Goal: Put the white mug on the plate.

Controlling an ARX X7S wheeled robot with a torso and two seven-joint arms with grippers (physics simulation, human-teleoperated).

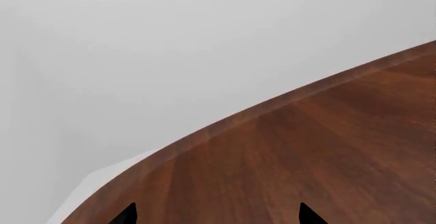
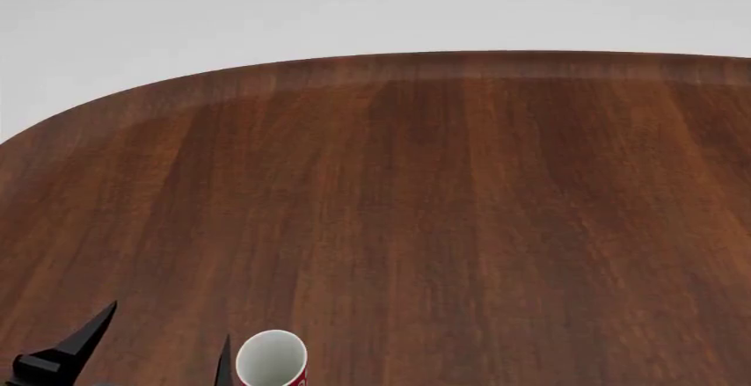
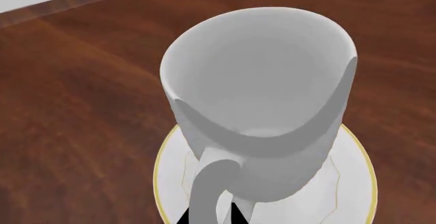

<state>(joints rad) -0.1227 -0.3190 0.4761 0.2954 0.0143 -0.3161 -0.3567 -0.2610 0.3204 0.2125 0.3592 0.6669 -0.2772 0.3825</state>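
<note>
Looking through the left wrist view first, I see only the brown wooden table (image 1: 320, 163) and its curved edge, with pale floor past it. Two black tips of the left gripper (image 1: 218, 216) poke in, far apart, with nothing between them. So the jaws are spread wide and hold nothing. This arm seems to wait low over the wood near the rounded edge, out of the way.

In the head view, the table fills almost everything. Its far edge curves round at the left corner. Down at the near edge, on the left side, the left gripper shows as black points, low over the wood. Just beside it stands a red mug (image 2: 273, 360) with a white inside, cut off by the frame. The white mug and the plate do not show in this view, and the right arm does not show either.

In the right wrist view, the white mug (image 3: 262, 101) is very close and big. It stands upright, open end up, with its loop handle toward the camera. Under it lies the plate (image 3: 350, 183), white with a thin gold rim, and the mug looks to sit right on it or just above; I cannot tell if it touches. Two black tips of the right gripper (image 3: 208, 216) show close together beside the handle. I think they pinch the handle, but the mug hides most of it, so I cannot be sure. The job looks nearly done.
</note>
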